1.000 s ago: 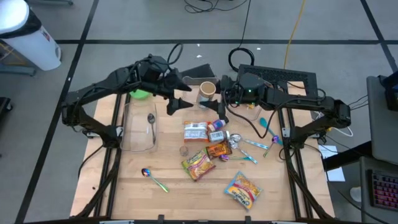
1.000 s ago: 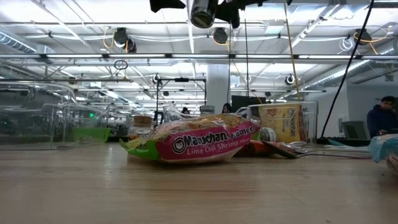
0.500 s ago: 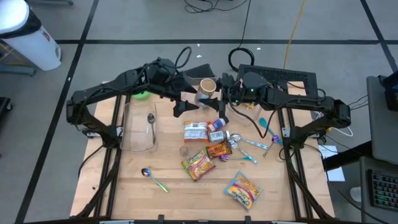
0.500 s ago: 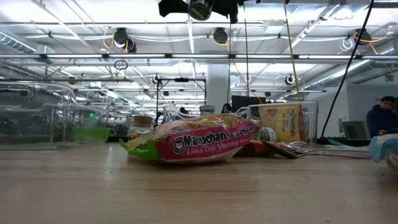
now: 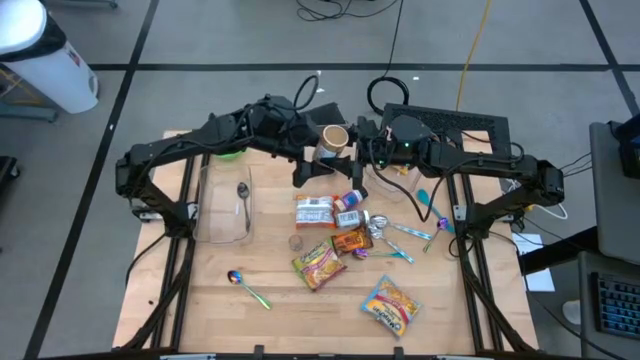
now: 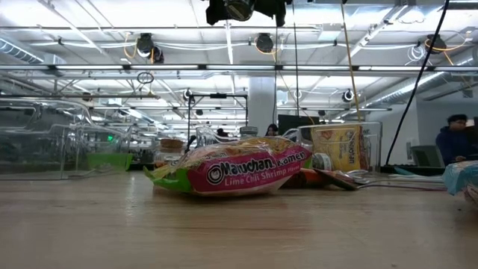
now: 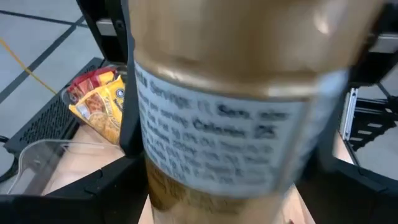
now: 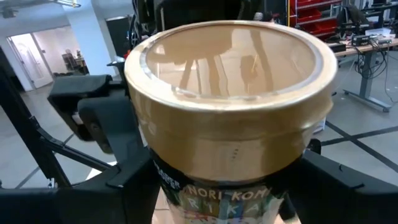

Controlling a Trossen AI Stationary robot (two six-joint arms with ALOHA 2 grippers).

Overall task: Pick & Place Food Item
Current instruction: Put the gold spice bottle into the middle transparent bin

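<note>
A jar with a gold lid (image 5: 333, 137) and a printed label (image 7: 224, 143) hangs high above the table's far middle. My right gripper (image 5: 348, 152) comes from the table's right and is shut on it. My left gripper (image 5: 312, 166) comes from the left and is open. Its two fingers (image 7: 115, 183) stand on either side of the jar's body. In the low view the jar (image 6: 240, 9) and both grippers show at the top edge. My right gripper pinches the jar's body just below the lid (image 8: 186, 186) between its two fingers (image 8: 127, 180), coming about level from the table's right. The jar stands nearly upright, lid up, lifted clear of the table. My left gripper brackets the jar's labelled body (image 7: 155, 180); whether its fingers touch it I cannot tell.
Below lie ramen packets (image 5: 318, 263) (image 5: 390, 305), small boxes (image 5: 314, 211), a bottle (image 5: 350, 204) and spoons (image 5: 248, 288). A clear container (image 5: 225, 205) with a spoon stands at the left, with a green bowl (image 5: 229, 152) behind it. A black crate (image 5: 455, 125) stands at the far right.
My left gripper has moved toward the table's right and slightly down, up to the jar, so that its open fingers now stand around the jar's body. The jar has stayed where it was.
</note>
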